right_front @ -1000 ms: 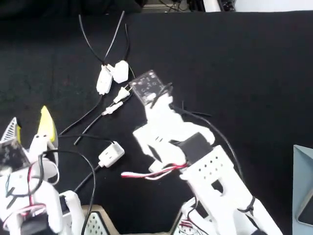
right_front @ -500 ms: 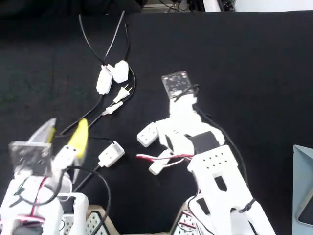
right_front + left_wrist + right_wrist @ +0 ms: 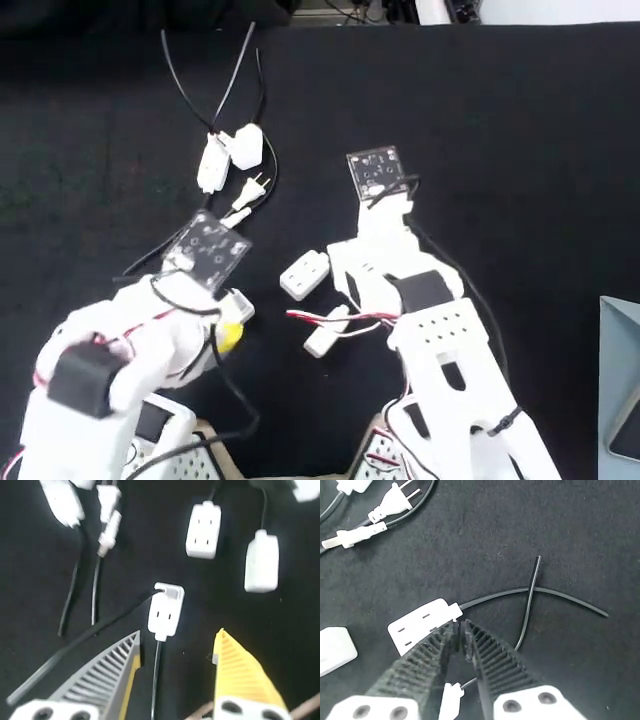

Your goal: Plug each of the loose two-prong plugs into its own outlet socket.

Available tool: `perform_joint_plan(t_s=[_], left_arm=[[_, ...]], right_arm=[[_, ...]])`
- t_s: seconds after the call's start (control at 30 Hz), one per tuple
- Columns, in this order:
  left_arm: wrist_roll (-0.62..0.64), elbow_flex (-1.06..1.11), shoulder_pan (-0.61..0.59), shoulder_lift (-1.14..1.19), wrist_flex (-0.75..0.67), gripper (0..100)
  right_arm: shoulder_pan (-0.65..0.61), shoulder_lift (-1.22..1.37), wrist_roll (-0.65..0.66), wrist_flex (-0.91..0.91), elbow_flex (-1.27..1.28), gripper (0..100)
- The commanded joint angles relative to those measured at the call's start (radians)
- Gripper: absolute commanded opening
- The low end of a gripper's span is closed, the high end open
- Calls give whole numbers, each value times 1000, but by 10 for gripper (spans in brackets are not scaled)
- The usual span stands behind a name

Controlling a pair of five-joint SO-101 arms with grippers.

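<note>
The open left claw (image 3: 178, 632) hangs over a seemingly light, rigid socket (image 3: 165, 612) on a limp cord (image 3: 156, 675), likely best pinched across its sides; the right claw (image 3: 460, 625) is closed.

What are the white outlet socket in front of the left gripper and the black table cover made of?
Socket: likely hard moulded plastic, smooth white, with crisp moulded slots. Table cover: probably fabric, matte black with a fine woven-looking grain.

Plugs (image 3: 256, 187) lie behind the outlet socket (image 3: 304, 275).
</note>
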Motion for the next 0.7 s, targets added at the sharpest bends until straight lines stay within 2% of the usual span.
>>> perform_joint_plan(t_s=[0.0, 0.1, 0.27, 0.67], left_arm=[[-28, -44, 13, 104, 8, 234], [-55, -21, 13, 232, 2, 235], [-60, -2, 12, 417, -84, 239], [-61, 182, -24, 652, -485, 239]], right_arm=[[14, -16, -9, -37, -1, 12], [14, -16, -9, -37, -1, 12], [14, -16, -9, -37, 1, 12], [14, -16, -9, -35, 2, 12]])
